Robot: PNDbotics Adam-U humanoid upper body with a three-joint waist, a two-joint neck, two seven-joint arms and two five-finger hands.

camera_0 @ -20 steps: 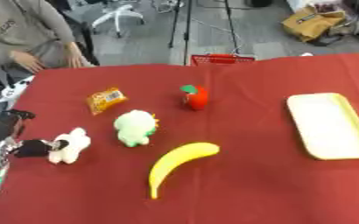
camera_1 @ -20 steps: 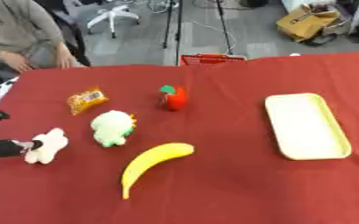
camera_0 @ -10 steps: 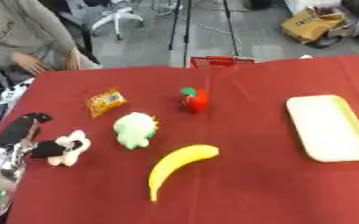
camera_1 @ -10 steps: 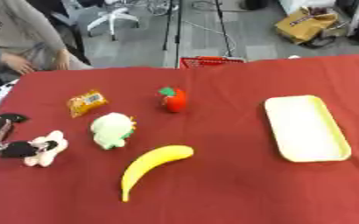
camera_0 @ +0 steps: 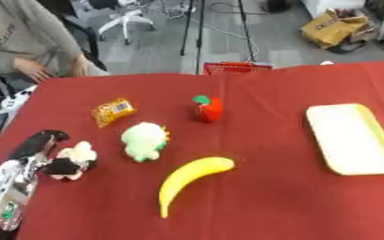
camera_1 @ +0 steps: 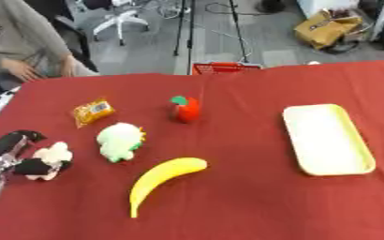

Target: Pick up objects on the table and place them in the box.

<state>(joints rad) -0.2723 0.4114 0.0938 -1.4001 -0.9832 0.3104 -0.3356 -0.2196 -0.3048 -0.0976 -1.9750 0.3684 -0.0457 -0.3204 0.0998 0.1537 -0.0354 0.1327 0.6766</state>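
One banana (camera_0: 191, 180), one tomato (camera_0: 208, 108), two plush toys (camera_0: 144, 140), one snack packet (camera_0: 113, 111), one tray (camera_0: 351, 138).

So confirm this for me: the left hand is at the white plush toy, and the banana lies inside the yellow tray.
Not quite. The left hand is at the white plush toy, but the banana lies on the red table, well left of the yellow tray, as the left eye view shows.
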